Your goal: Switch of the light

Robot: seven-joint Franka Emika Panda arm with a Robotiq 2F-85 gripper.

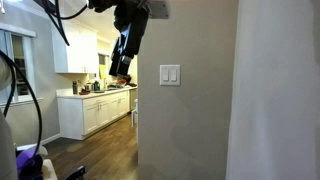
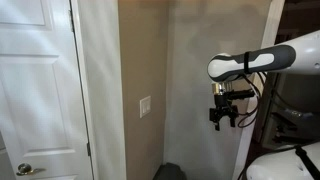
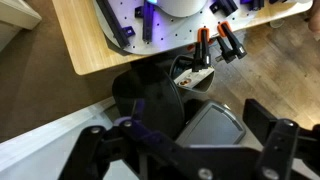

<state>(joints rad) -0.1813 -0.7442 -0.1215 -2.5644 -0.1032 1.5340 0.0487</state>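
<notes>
A beige wall (image 1: 190,130) fills the middle in both exterior views, with a white door (image 2: 40,90) beside it and white kitchen cabinets (image 1: 95,112) beyond. The arm (image 2: 255,62) hangs well apart from the wall, its gripper (image 2: 222,121) pointing down. In the wrist view its 2 fingers (image 3: 285,140) stand spread wide with nothing between them (a wooden board (image 3: 100,45) lies below). The light switch (image 1: 171,75), a white plate with 2 rockers, sits on the wall, untouched.
</notes>
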